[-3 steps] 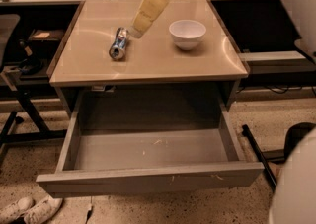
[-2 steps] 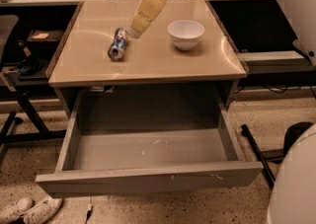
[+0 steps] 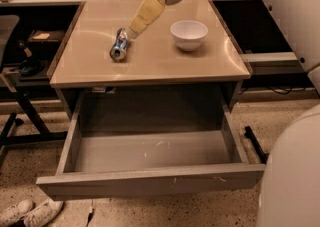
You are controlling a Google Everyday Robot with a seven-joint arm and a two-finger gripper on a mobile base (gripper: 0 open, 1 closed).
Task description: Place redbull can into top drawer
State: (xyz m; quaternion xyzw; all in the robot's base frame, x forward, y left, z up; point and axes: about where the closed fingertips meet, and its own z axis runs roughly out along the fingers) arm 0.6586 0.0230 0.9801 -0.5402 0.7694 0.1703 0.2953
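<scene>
The redbull can (image 3: pixel 119 45) lies on its side on the tan tabletop (image 3: pixel 150 63), left of centre, one silver end facing the front. My gripper (image 3: pixel 133 30), cream-coloured, reaches down from the upper middle, and its tip is still high above the table, just to the can's right. It holds nothing that I can see. The top drawer (image 3: pixel 150 183) is pulled wide open below the table's front edge. Its grey floor carries pale scuff marks and nothing else.
A white bowl (image 3: pixel 189 34) stands upright on the table, right of the gripper. My white body (image 3: pixel 295 161) fills the right edge. A dark chair frame (image 3: pixel 20 106) and white shoes (image 3: pixel 27 212) are on the left. Shelves stand behind the table.
The gripper's tip has edged slightly nearer the can's far end. The can, bowl and drawer have not moved.
</scene>
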